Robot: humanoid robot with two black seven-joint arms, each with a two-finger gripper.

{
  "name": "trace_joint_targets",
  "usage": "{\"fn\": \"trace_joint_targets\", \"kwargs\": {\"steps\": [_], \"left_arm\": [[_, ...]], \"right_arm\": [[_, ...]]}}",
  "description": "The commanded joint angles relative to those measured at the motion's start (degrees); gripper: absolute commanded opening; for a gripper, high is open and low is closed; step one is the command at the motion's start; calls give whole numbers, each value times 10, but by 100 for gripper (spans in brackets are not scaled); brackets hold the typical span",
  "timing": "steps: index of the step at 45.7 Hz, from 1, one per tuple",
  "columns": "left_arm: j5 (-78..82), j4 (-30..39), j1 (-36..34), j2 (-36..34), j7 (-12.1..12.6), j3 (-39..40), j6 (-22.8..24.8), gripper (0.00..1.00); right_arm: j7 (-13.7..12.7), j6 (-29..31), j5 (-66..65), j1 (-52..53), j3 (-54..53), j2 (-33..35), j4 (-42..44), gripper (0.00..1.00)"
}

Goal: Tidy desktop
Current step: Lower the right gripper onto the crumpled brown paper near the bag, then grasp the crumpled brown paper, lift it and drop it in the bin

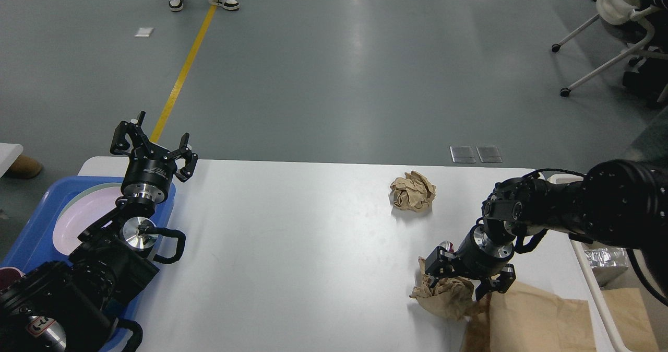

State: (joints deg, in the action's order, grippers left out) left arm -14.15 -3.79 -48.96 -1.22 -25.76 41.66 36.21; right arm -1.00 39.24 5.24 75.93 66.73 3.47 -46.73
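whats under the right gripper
A crumpled brown paper wad on the desktop, with a flat paper bag beside it. The right gripper covers anything directly below.

Cut off by the bottom edge: flat brown paper bag [527, 318] and near corner of the blue tray [36, 226]. Partly hidden under the right gripper [466, 280]: crumpled brown paper [443, 297], fingertips lost against it. Partly hidden behind the left arm: pale plate [86, 213].

An industrial lab hall: grey painted floor [334, 70] with yellow lane line [183, 72], wheeled chair [616, 38].
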Motion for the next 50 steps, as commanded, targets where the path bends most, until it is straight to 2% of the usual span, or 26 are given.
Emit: {"fn": "trace_joint_targets", "kwargs": {"steps": [1, 3, 8, 24, 31, 39, 50], "left_arm": [[0, 0, 0, 1, 0, 0, 0, 96], [0, 0, 0, 0, 0, 0, 0, 96], [0, 0, 0, 0, -1, 0, 0, 96], [0, 0, 0, 0, 0, 0, 0, 97], [0, 0, 0, 0, 0, 0, 0, 96], [0, 0, 0, 0, 0, 0, 0, 96], [0, 0, 0, 0, 0, 0, 0, 97]], "right_arm": [[-12, -13, -1, 0, 3, 2, -17, 55], [-11, -25, -1, 0, 2, 2, -17, 48], [-10, -52, -1, 2, -2, 2, -24, 44], [-5, -48, -1, 43, -19, 24, -65, 3], [-5, -41, -1, 86, -38, 65, -101, 2], [-5, -34, -1, 193, -39, 116, -172, 2], [-6, 7, -1, 337, -49, 195, -180, 2]]}}
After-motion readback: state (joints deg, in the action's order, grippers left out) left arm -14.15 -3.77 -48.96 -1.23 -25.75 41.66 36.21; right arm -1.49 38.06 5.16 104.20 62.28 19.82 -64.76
